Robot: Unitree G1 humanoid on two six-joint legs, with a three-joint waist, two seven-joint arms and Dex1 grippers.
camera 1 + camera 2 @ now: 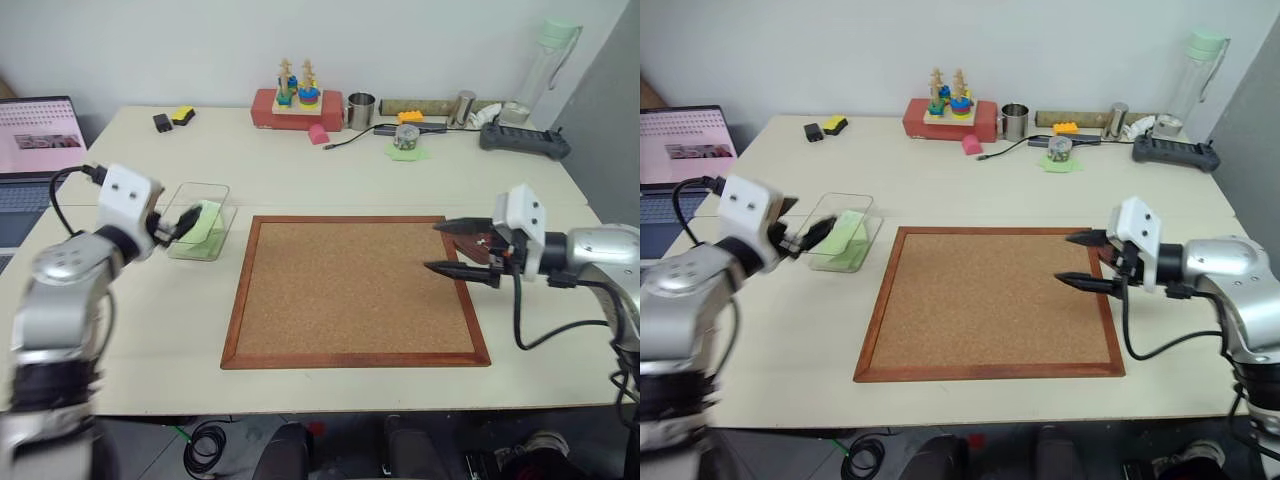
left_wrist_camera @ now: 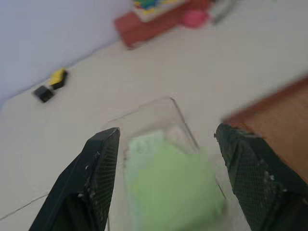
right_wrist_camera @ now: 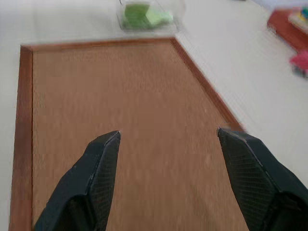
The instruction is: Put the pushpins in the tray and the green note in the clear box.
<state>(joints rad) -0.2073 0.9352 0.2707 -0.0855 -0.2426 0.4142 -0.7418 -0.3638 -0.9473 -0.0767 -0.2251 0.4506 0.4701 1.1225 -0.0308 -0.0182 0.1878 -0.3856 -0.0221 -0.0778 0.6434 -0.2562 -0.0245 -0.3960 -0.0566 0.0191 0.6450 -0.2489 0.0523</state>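
On the table [image 1: 330, 190], the note [image 1: 205, 222] lies inside the box [image 1: 200, 220] just left of the corkboard [image 1: 355, 288], with the tray [image 1: 478, 247] at the board's right edge and a laptop [image 1: 35, 150] far left.

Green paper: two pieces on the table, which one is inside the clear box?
The green note by the left gripper lies in the clear box. The other green paper lies at the back under a small object.

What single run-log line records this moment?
green note: in clear box | left gripper: open, empty | right gripper: open over corkboard
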